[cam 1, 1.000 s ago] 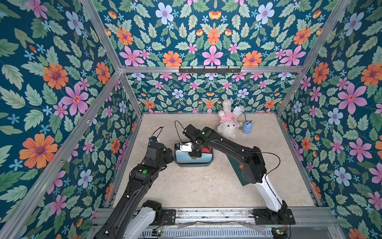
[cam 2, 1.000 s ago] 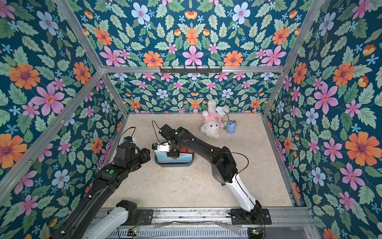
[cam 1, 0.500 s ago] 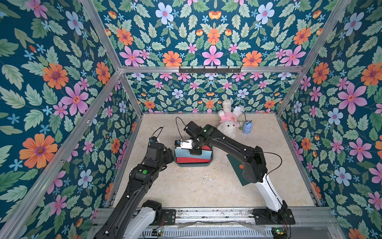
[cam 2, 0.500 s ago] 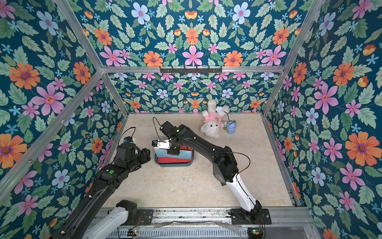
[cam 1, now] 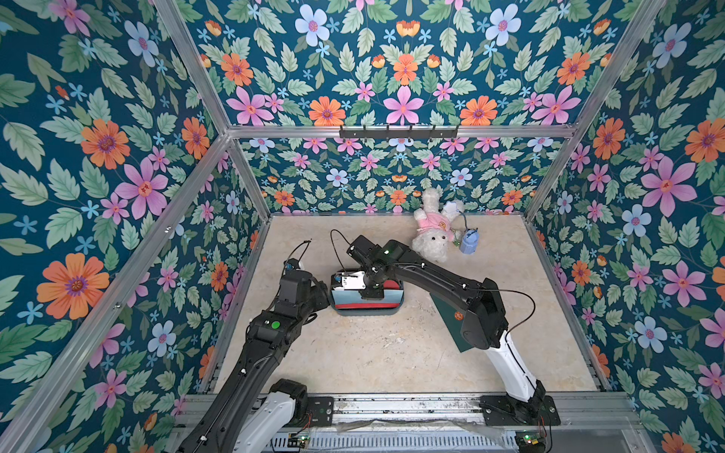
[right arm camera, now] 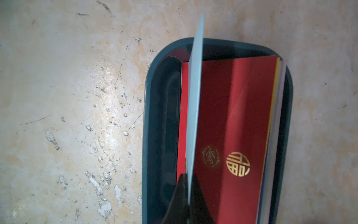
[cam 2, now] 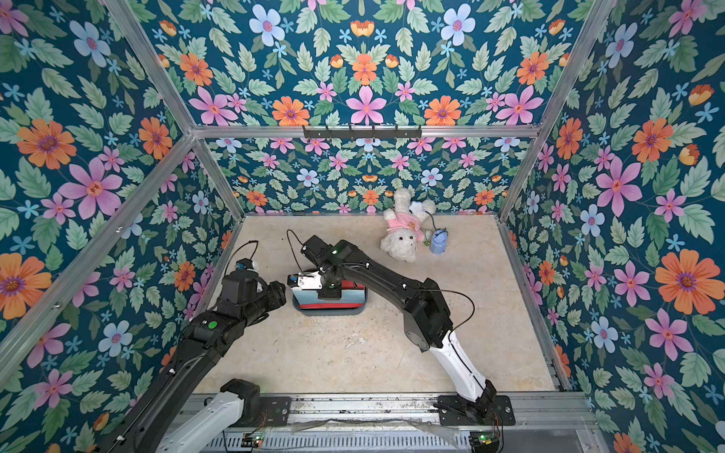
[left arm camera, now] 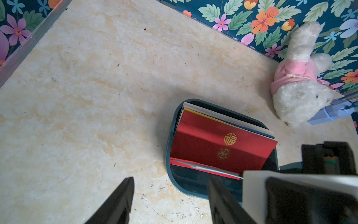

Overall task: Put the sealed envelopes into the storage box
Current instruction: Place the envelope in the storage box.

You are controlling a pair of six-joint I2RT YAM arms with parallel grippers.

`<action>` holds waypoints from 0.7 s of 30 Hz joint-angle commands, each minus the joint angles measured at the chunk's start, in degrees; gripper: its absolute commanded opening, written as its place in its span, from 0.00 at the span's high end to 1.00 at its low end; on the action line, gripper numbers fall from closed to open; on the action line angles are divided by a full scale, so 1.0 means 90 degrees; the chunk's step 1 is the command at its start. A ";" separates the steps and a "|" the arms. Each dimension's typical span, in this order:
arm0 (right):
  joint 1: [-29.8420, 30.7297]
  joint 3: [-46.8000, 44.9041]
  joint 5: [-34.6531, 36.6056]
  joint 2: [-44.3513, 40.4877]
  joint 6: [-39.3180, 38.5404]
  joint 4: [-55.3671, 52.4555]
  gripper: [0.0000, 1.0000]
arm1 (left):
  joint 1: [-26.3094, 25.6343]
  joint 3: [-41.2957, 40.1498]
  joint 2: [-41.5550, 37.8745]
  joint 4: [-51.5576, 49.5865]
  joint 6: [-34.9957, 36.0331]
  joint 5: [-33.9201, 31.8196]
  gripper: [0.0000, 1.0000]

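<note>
Holding light blue envelope (right arm camera: 195, 97) on edge over storage box (right arm camera: 162, 116), right gripper (right arm camera: 187, 180) clamped on it | box already holds red envelope (right arm camera: 232, 116) plus several others | left gripper (left arm camera: 171, 195) open beside box | dark green envelope (cam 1: 447, 317) left on table (cam 1: 372, 353)

A white plush rabbit (cam 1: 431, 231) in a pink top lay near the far edge of the tabletop (cam 1: 372, 353), right of its middle. Its legs pointed at the back wall and its face toward the near edge. Both top views showed it. A small light-blue toy backpack (cam 1: 469, 242) stood just beside it, on the side of the far right corner. The beige, marble-patterned tabletop bore pale scuffs (cam 1: 388, 345) near its middle. Floral wallpaper (cam 1: 98, 157) on dark teal covered the walls, set in an aluminium frame (cam 1: 274, 131). A black hook rail (cam 1: 399, 132) ran along the back bar.
</note>
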 commanded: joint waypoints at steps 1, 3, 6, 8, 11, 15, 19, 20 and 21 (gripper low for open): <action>0.0010 -0.0078 0.0024 0.0045 -0.0062 -0.0035 1.00 | 0.0006 0.0010 0.0023 0.0012 0.0067 0.0011 0.33; 0.0009 -0.0131 0.0004 0.0037 -0.0078 0.0017 1.00 | 0.0006 0.0021 0.0034 0.0003 0.0072 0.0008 0.33; 0.0010 -0.0215 0.0053 -0.0007 -0.0045 0.0226 1.00 | 0.0007 0.0022 0.0029 0.0013 0.0068 0.0008 0.33; 0.0005 -0.0227 0.0122 -0.0035 0.0030 0.0374 0.92 | 0.0004 0.0020 0.0034 0.0012 0.0062 0.0007 0.33; -0.0012 -0.0214 0.0290 -0.0066 0.0092 0.0558 0.77 | 0.0007 0.0014 0.0031 0.0019 0.0060 0.0021 0.33; -0.0150 -0.0153 0.0441 -0.0133 0.0263 0.0847 0.68 | 0.0000 0.0013 0.0014 0.0012 0.0061 0.0022 0.33; -0.0349 -0.0406 0.0515 -0.0300 0.0339 0.1498 0.64 | 0.0002 0.0010 0.0043 0.0023 0.0060 0.0047 0.33; -0.0370 -0.0468 0.0576 -0.0313 0.0346 0.1618 0.63 | 0.0007 0.0010 0.0050 0.0032 0.0067 0.0045 0.33; -0.0388 -0.0511 0.0638 -0.0306 0.0342 0.1720 0.63 | 0.0006 0.0019 0.0063 0.0033 0.0060 0.0052 0.33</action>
